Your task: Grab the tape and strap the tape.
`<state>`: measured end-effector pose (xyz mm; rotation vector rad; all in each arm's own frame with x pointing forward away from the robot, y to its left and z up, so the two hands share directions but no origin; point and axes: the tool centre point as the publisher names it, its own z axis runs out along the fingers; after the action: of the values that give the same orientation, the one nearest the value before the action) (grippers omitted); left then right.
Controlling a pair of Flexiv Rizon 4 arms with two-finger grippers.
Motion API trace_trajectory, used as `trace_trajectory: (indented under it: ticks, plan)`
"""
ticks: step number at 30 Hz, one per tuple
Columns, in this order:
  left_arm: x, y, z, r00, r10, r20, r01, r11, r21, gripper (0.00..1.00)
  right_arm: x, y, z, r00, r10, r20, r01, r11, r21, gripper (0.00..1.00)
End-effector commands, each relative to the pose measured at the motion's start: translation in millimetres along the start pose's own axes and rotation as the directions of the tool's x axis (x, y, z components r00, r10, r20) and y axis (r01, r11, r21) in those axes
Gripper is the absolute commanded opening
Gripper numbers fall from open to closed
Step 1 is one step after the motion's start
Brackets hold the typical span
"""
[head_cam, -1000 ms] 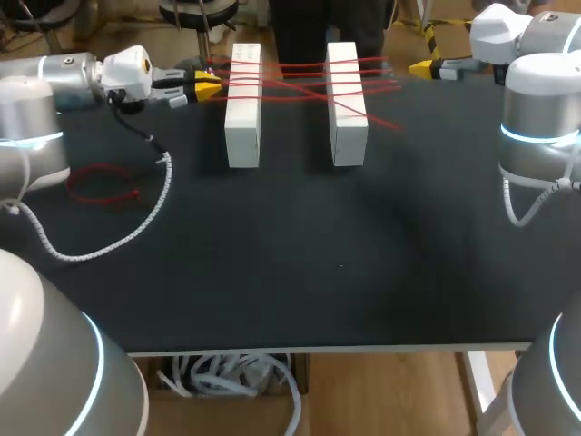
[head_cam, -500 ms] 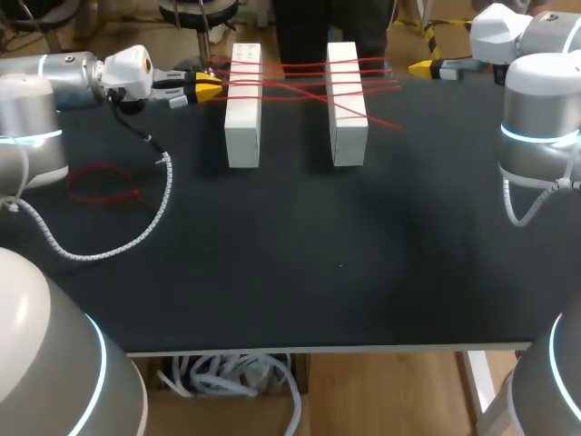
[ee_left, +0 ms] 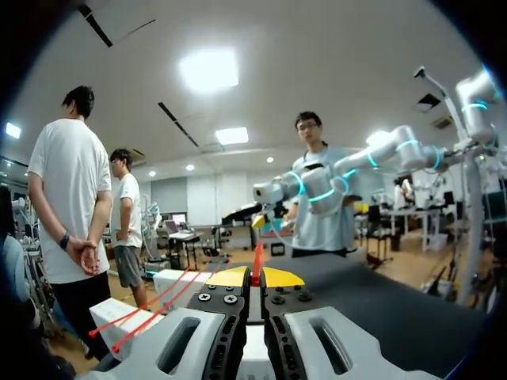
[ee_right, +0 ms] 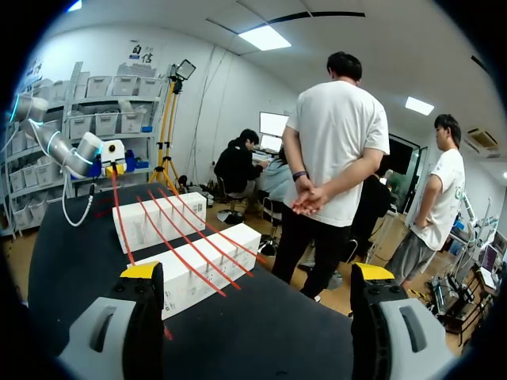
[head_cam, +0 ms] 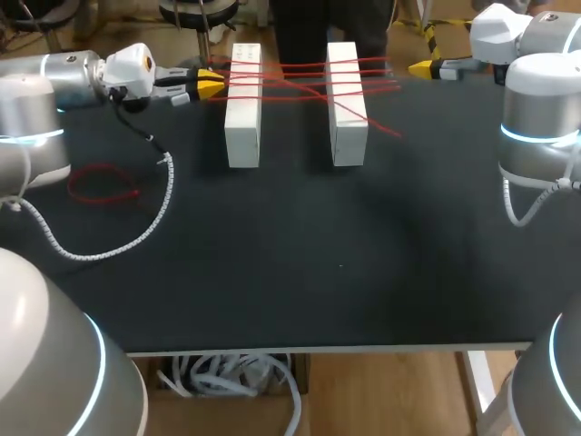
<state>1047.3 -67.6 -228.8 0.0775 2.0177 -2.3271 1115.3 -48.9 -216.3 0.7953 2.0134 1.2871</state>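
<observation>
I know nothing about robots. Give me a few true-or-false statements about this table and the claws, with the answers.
Two white boxes stand on the black table. True.
Red tape runs across both boxes. True.
The left claw is wide open and empty. False: it is pinched shut on the red tape.
The right claw grips a box. False: it is open, empty and clear of the boxes.
A loose red loop lies on the table by the left arm. True.

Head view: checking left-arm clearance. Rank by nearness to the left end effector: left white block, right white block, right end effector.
1. Left white block, beside the left end effector.
2. Right white block, beyond it.
3. Right end effector, far right.
</observation>
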Motion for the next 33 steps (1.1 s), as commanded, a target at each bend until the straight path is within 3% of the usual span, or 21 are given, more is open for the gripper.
trace_trajectory:
  ticks: [1, 9, 17, 33]
  plan:
    - [-4.5, -3.4, 12.4, 1.000, 0.007, -0.023, -0.006, 0.999, 0.041, 0.00, -0.3, -0.3, -0.8, 1.000, 0.000, -0.002, 0.000, 1.000, -0.002, 1.00]
    - [5.5, -19.1, 32.1, 0.999, 0.018, 0.031, -0.021, 0.993, 0.113, 0.00, -0.3, -0.3, -0.8, 1.000, 0.000, -0.002, 0.000, 1.000, -0.002, 1.00]
    - [21.4, -34.6, 47.5, 0.998, 0.025, 0.050, -0.031, 0.992, 0.125, 0.00, -0.3, -0.3, -0.8, 1.000, 0.000, -0.002, 0.000, 1.000, -0.002, 1.00]
    - [37.0, -40.4, 61.1, 1.000, 0.009, 0.017, -0.011, 0.988, 0.156, 0.00, -0.3, -0.3, -0.8, 1.000, 0.000, -0.002, 0.000, 1.000, -0.002, 1.00]
